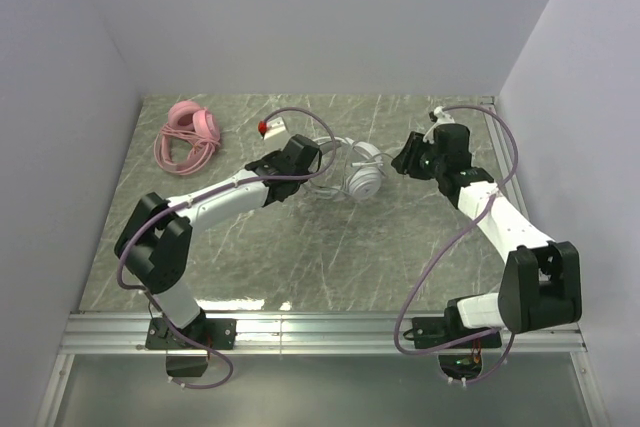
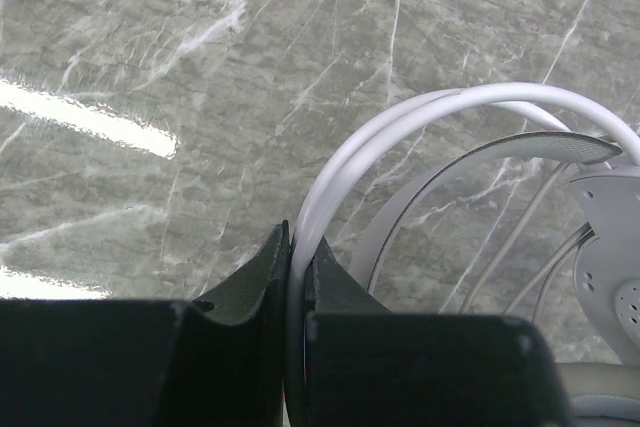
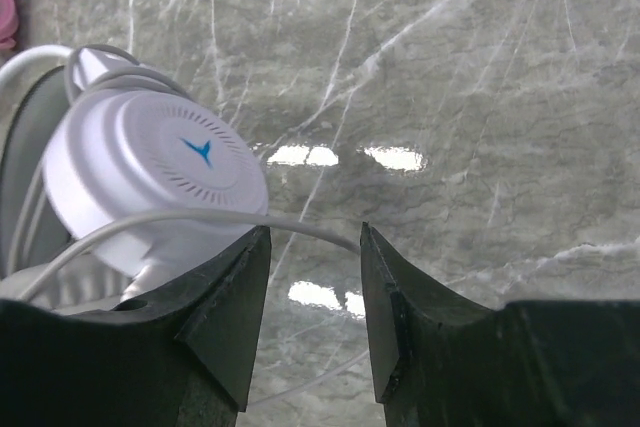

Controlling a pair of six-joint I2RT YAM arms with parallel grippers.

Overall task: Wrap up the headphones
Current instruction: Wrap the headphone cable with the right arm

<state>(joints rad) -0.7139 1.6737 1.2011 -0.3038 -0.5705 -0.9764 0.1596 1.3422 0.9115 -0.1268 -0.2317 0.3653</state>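
Here, the left gripper (image 2: 297, 239) is clamped on the headband (image 2: 400, 122) of the white headset (image 1: 362, 175), which lies mid-table between the arms. The right gripper (image 3: 315, 235) stands with jaws apart, a thin cable (image 3: 180, 214) crossing the gap beside the ear cup (image 3: 150, 167). The pink headset (image 1: 190, 135) sits well apart at the far left of the marble table (image 1: 330, 257).

The corner headset (image 1: 188, 135) is lying far left at the back of the table (image 1: 300, 267). The middle headset (image 1: 362, 175) is lying right of it, between both grippers. The left gripper (image 1: 312, 162) is sitting on its left, around the headband (image 2: 330, 182). The right gripper (image 1: 402, 157) is sitting just right, with the cable (image 3: 310, 232) crossing between its jaws.
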